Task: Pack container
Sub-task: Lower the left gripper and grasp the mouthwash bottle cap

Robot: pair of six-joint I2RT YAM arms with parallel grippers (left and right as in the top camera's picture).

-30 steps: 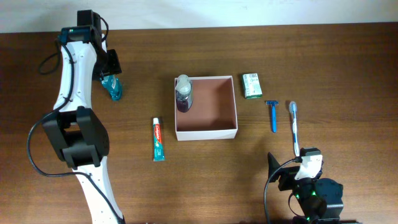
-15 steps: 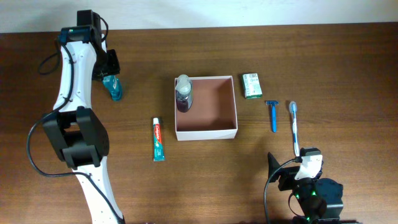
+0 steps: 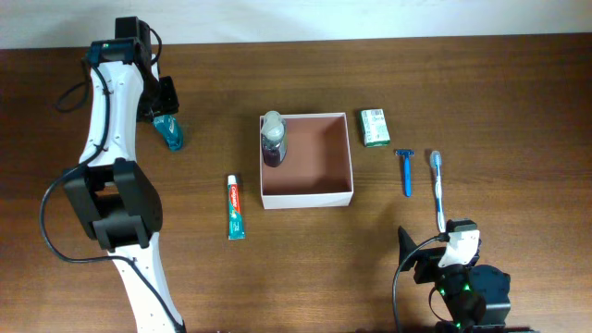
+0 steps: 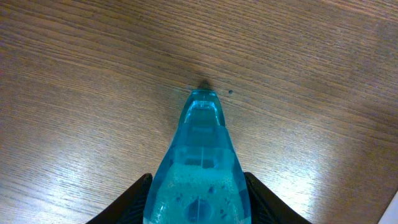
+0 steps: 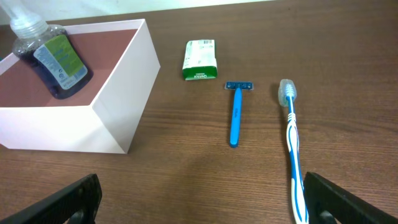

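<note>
One container (image 3: pixel 321 159) sits near the middle of the tabletop (image 3: pixel 518 92): a square, shallow box with thin white walls and a reddish-brown floor. A bottle of dark purple liquid (image 3: pixel 273 139) with a clear cap stands upright inside it by the left wall, its cap on top. The other part of the floor is bare.

Just right of the box's far corner lies a small green-and-white soap box (image 3: pixel 374 127). Further right are a blue razor (image 3: pixel 405 171) and then a toothbrush (image 3: pixel 437 190) with a white and blue handle. The two lie roughly parallel and apart. On the other side, a toothpaste tube (image 3: pixel 235 206) lies just left of the box, near its front corner.

My right gripper (image 5: pixel 205 205) hovers low over the near right of the tabletop with its jaws spread wide and nothing between them. It faces the box, the razor and the toothbrush.

My left gripper (image 4: pixel 198 202) is well off to the far left. Its fingers (image 4: pixel 134 199) press against both sides of a clear teal bottle (image 4: pixel 200 143), which tapers away from me over bare wood.
</note>
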